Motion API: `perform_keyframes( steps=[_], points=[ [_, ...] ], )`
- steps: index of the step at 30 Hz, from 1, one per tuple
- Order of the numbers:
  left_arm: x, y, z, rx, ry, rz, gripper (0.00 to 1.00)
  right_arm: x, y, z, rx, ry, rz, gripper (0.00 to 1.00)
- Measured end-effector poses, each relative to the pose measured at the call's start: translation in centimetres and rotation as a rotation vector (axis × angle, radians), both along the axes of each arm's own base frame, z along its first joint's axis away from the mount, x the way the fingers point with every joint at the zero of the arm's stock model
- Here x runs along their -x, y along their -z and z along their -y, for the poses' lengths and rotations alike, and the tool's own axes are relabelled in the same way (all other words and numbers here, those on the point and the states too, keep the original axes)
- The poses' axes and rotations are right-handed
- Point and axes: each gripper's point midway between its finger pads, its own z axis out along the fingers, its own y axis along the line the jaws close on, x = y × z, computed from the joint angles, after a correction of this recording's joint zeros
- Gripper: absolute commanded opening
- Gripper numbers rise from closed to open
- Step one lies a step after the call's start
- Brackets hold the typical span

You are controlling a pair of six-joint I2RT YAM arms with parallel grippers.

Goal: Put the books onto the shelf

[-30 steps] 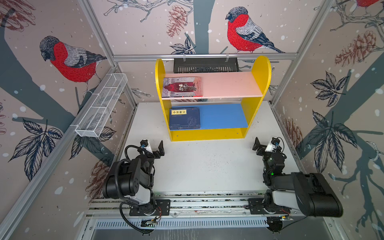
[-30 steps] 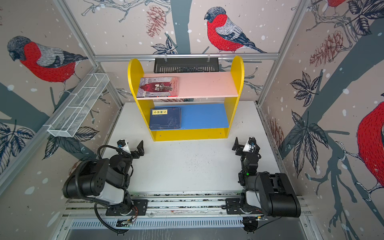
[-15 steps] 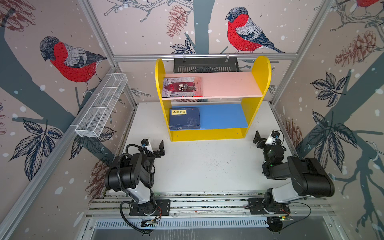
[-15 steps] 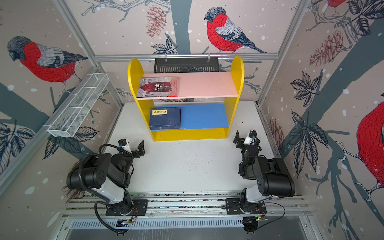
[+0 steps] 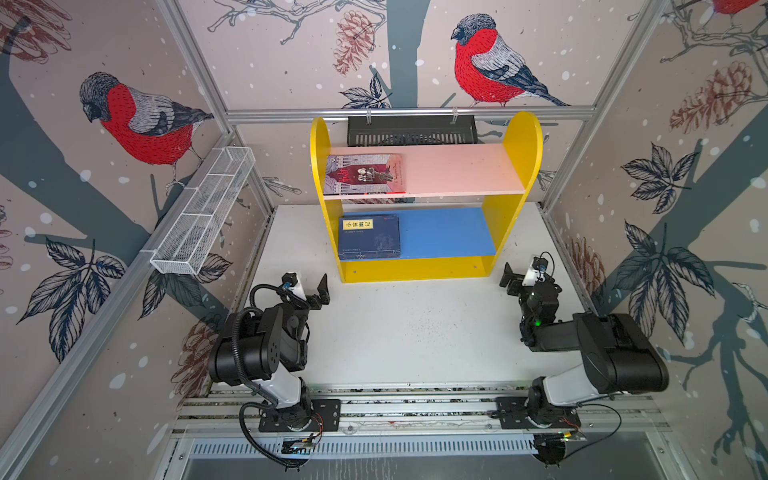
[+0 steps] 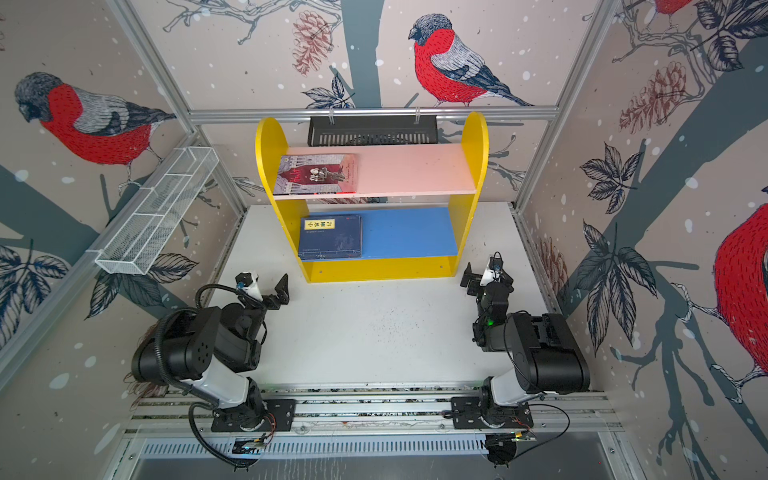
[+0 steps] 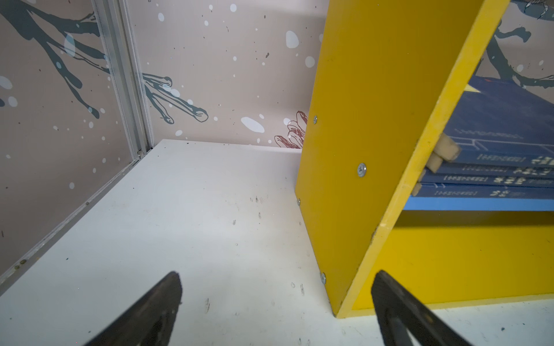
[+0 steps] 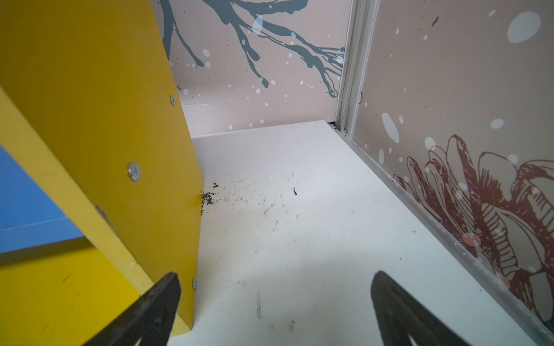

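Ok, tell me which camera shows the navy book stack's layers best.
The left wrist view: it sees the navy books edge-on, their spines layered on the blue board. In both top views only the uppermost cover shows, so the stack reads as one book. The right wrist view shows none of them.

Bright, even light fills every view. Soft shadow sits under the boards of the shelf (image 5: 415,269). Wrist views stretch at their edges.
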Motion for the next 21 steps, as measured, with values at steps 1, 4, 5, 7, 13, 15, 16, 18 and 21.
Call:
perform_keyframes(
  steps=[1, 4, 5, 7, 13, 15, 16, 18, 21],
  points=[
    [0.01, 0.00, 0.11, 0.000, 0.006, 0.000, 0.99, 0.00, 0.00, 0.01, 0.000, 0.000, 0.000, 1.00],
    [0.03, -0.03, 0.27, 0.000, 0.016, 0.001, 0.99, 0.00, 0.00, 0.00, 0.000, 0.000, 0.000, 1.00],
    [0.02, -0.04, 0.26, 0.000, 0.016, 0.001, 0.99, 0.00, 0.00, 0.00, 0.000, 0.000, 0.000, 1.00],
    [0.01, -0.05, 0.26, 0.000, 0.016, 0.002, 0.99, -0.01, -0.01, 0.00, 0.000, 0.000, 0.000, 1.00],
    [0.01, -0.05, 0.28, 0.000, 0.016, 0.002, 0.99, -0.02, -0.03, -0.01, 0.004, 0.000, 0.000, 1.00],
    [0.01, -0.05, 0.28, 0.000, 0.016, 0.002, 0.99, -0.02, -0.02, -0.01, 0.004, 0.000, 0.000, 1.00],
    [0.01, -0.05, 0.28, 0.000, 0.016, 0.002, 0.99, -0.04, -0.04, -0.01, 0.004, 0.000, 0.001, 1.00],
    [0.01, -0.05, 0.28, 0.000, 0.016, 0.002, 0.99, -0.10, -0.05, 0.00, 0.004, 0.000, 0.001, 1.00],
    [0.01, -0.05, 0.28, 0.000, 0.016, 0.002, 0.99, -0.16, 0.01, 0.10, 0.004, 0.002, -0.002, 1.00]
  ],
)
